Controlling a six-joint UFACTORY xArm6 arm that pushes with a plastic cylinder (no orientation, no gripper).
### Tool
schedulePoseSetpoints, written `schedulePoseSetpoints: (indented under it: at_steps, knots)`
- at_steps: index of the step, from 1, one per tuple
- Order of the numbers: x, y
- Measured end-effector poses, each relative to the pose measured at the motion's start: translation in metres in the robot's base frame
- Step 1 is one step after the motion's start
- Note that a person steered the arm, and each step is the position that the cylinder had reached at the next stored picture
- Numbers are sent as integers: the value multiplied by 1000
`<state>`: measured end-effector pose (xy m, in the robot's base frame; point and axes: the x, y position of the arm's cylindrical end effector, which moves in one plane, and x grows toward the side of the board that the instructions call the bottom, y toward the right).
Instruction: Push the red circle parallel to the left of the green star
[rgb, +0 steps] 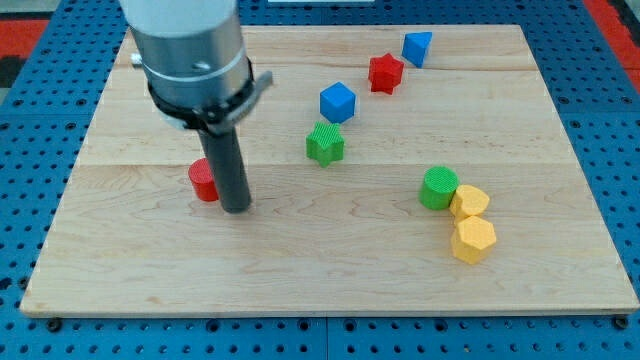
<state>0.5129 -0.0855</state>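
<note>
The red circle (203, 180) is a short red cylinder lying left of the board's middle. My tip (236, 208) rests on the board right beside it, on its right and slightly lower side, touching or nearly touching it; the rod hides the circle's right edge. The green star (325, 143) lies to the right of the circle and a little higher in the view, about a hand's width from my tip.
A blue cube (338, 101) sits just above the green star. A red star (385, 73) and a blue block (417, 47) lie near the top. A green circle (438, 188) and two yellow blocks (470, 201) (473, 240) cluster at the right. The wooden board (330, 285) lies on blue pegboard.
</note>
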Motion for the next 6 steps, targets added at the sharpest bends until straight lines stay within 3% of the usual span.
schedulePoseSetpoints:
  at_steps: [1,2,4,6]
  knots:
    - [-14,-49]
    - [-27,-59]
    - [-22,-130]
    - [-67,-20]
